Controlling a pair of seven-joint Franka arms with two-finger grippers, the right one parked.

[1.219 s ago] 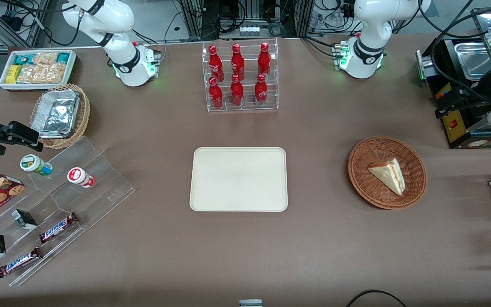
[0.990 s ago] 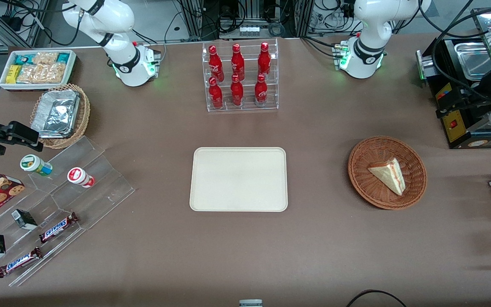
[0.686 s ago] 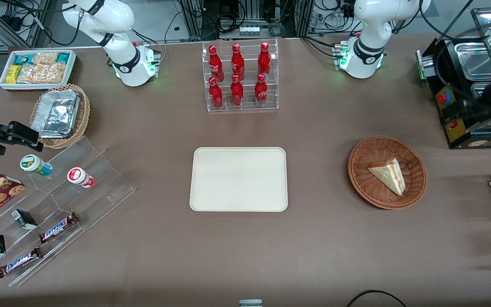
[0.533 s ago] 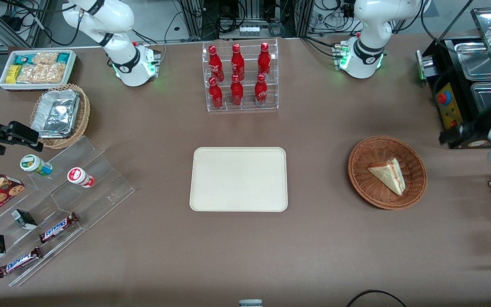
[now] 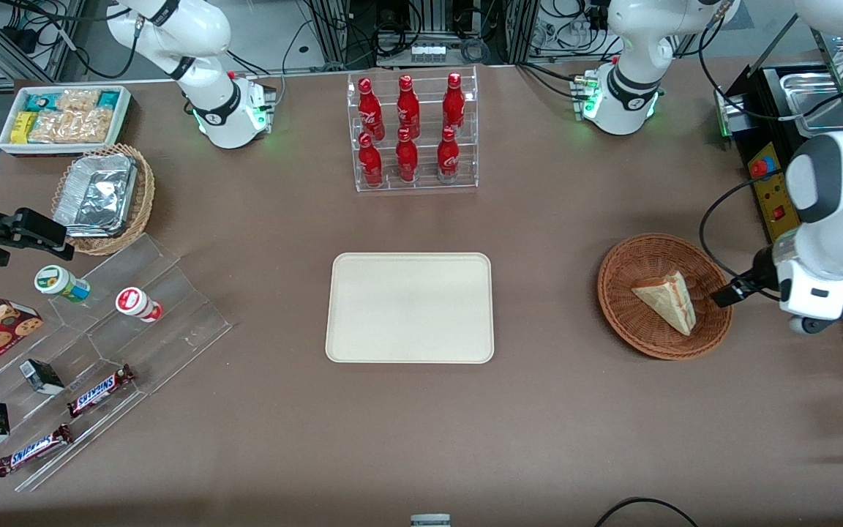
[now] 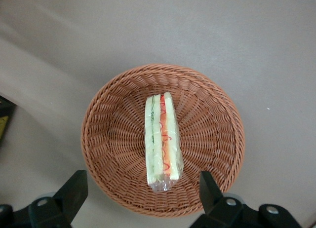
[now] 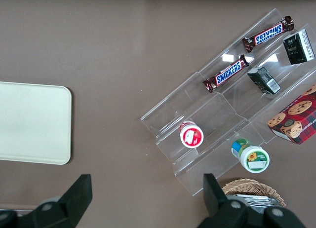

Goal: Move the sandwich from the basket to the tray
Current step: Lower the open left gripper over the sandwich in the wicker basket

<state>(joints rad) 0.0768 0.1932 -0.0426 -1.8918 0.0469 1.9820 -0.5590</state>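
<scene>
You're on the approach: gripper [image 6: 140,198] hovers high over the wicker basket [image 6: 111,139], fingers [image 6: 74,188] spread wide and empty, wrapped sandwich [image 6: 162,139] lying inside it, tray [image 5: 410,307] bare, so descend straight and straddle the wedge.

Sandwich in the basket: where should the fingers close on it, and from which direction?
Come straight down. The sandwich stands on edge in the basket, its filling stripe up, so pinch its two flat bread faces mid-length. The open gripper hangs above, already straddling it.
</scene>
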